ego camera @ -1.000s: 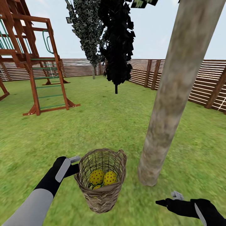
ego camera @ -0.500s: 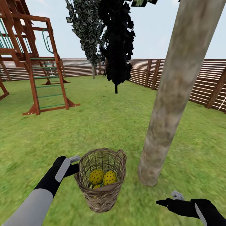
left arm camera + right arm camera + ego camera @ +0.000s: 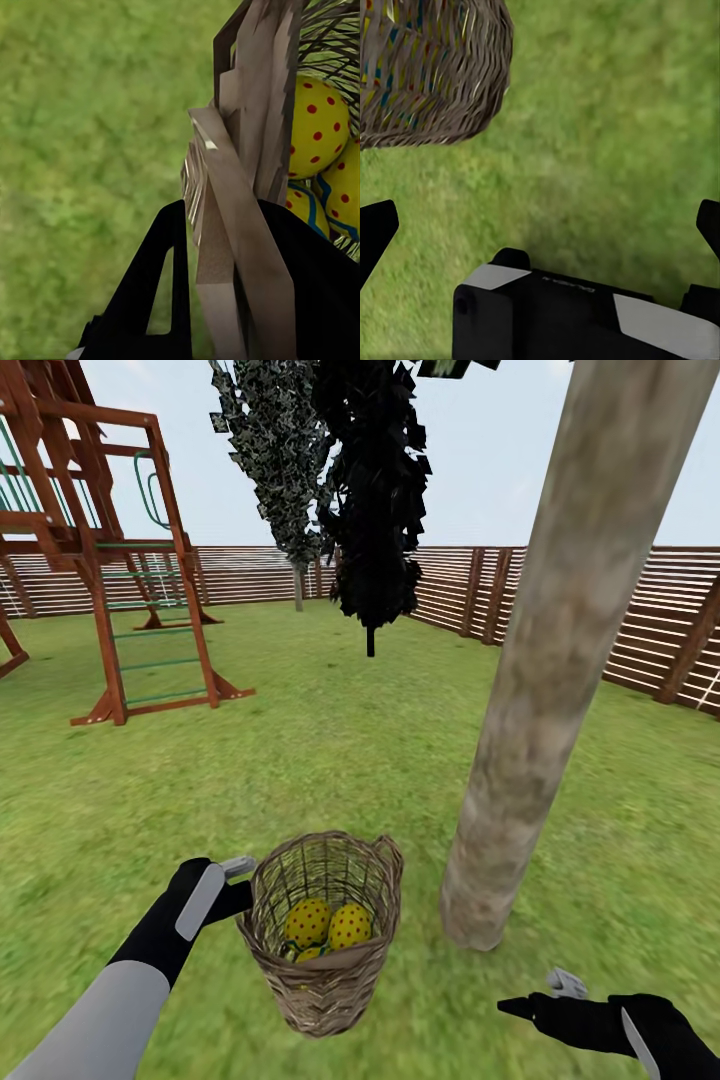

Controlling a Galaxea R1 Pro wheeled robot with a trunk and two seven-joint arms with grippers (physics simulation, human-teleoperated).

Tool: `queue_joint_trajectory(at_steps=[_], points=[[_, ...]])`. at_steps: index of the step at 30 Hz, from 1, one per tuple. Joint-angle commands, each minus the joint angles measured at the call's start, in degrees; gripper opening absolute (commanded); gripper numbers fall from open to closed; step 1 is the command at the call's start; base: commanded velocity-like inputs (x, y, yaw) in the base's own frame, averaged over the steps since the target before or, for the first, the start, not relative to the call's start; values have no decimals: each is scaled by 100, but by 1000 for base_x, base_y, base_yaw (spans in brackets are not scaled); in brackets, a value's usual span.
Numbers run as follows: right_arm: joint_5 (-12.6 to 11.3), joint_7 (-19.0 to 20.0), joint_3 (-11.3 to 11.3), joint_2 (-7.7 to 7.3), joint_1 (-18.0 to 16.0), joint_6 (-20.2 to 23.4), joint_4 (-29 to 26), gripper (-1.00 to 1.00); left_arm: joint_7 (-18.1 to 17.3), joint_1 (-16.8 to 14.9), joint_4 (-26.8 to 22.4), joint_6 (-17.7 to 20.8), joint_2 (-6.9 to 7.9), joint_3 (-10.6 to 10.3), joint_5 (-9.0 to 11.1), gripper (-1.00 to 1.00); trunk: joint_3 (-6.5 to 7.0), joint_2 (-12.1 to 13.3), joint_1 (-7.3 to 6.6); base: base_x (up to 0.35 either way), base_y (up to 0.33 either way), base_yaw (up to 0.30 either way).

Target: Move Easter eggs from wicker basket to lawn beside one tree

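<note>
The wicker basket (image 3: 322, 935) sits low in the centre of the head view, on the lawn (image 3: 330, 760) just left of the thick tree (image 3: 545, 690) trunk, with the Easter eggs (image 3: 328, 928) lying deep inside it. Two eggs show plainly and a third peeks out beneath them.

The left hand (image 3: 243, 882) is at the basket's left rim; in the left wrist view its dark fingers (image 3: 161, 289) sit either side of the woven wall, pinching it.

The right hand (image 3: 545, 996), at the lower right, hangs spread wide over bare grass, holding nothing.

The eggs look smooth, hard and rounded, so likely slippery and prone to roll; each is best gripped across its widest middle from above. The basket looks light and stiff enough to tip when nudged.
</note>
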Motion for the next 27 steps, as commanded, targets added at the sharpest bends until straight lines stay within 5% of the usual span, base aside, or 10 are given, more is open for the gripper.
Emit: queue_joint_trajectory(at_steps=[1,27], points=[[59,48,-39,7,-5,34,-7,100,61,-4,-7,0,1,-12,94,-100,-25,-46,23,0,0,0],[59,5,-39,9,-5,34,22,100,61,-5,-16,0,7,-12,94,-100,-492,-1089,594,0,0,0]])
